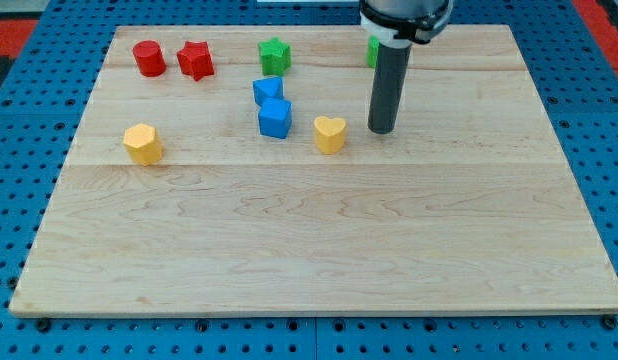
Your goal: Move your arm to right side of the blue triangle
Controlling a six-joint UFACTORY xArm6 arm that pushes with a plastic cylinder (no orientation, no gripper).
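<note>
On wood board (319,240) over blue pegboard (29,150), my tip (381,131) sits just right of yellow heart (330,134); no claw fitted, just rod.

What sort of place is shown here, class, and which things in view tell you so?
Probably a robotics lab bench: a wooden board on blue pegboard, small coloured blocks such as the yellow heart, and my tip just right of it.

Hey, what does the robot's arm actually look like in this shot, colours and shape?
A straight, dark grey cylindrical rod hangs from a wider black housing at the view's top, joined by a white collar. My tip is a plain blunt end. No cables, markings or end effector jaws show.
</note>
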